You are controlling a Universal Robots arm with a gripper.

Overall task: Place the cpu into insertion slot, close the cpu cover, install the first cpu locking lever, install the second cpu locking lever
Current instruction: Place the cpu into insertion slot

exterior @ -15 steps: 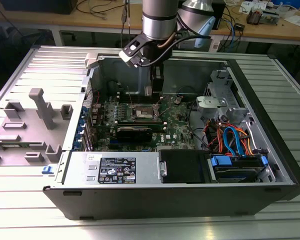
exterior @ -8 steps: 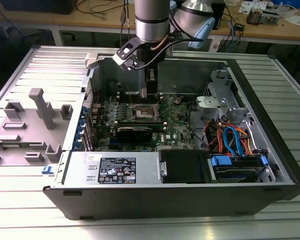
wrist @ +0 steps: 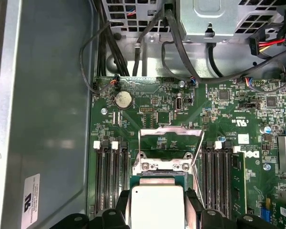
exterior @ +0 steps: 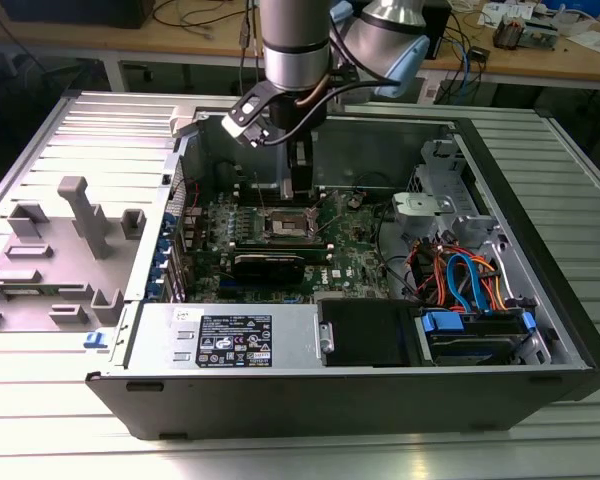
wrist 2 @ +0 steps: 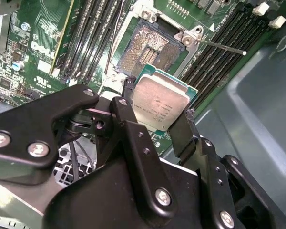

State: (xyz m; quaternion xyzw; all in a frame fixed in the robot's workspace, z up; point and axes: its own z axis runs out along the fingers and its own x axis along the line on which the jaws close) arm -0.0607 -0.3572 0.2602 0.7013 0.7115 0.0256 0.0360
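Above the green circuit board (wrist: 238, 143) inside the open black computer case (exterior: 540, 330), the black two-fingered gripper (wrist 2: 158, 102) is clamped on the cpu (wrist 2: 157, 112), a small flat square chip with a dull silver-grey metal top, one finger against each of two opposite edges. It hangs near the insertion slot (wrist 2: 148, 47), a square dark-centred socket with a silver rim, without touching it. The cpu cover (wrist: 171, 130), a thin silver windowed frame, stands swung open, leaving the socket bare.
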